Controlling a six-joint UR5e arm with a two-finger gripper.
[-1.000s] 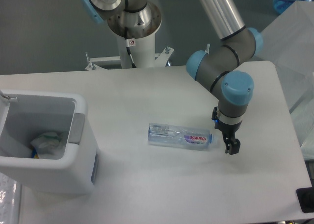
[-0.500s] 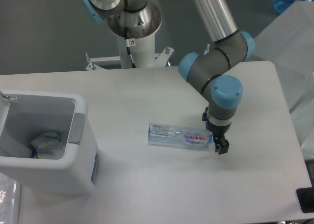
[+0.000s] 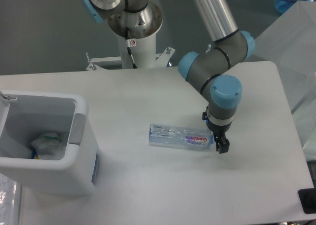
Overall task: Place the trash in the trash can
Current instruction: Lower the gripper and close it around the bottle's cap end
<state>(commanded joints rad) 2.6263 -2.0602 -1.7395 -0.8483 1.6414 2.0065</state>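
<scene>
The clear water bottle [image 3: 177, 135] with a pink-purple label lies on its side in the middle of the white table, cap end pointing right. My gripper [image 3: 218, 142] points down beside that cap end, low over the table. One dark finger [image 3: 222, 146] shows just in front of the cap; the other shows just behind it. The jaws look open just right of the bottle's end. The white trash can [image 3: 81, 146] stands at the left edge. A crumpled white wrapper [image 3: 47, 144] with a green mark lies inside it.
The arm's base column [image 3: 133, 22] rises at the table's back centre. Translucent plastic sheeting [image 3: 296, 52] hangs beyond the right table edge. A small black object [image 3: 307, 200] sits at the table's front right corner.
My gripper has moved left, from just right of the bottle's cap to close beside it. The bottle, wrapper and trash can have stayed put.
</scene>
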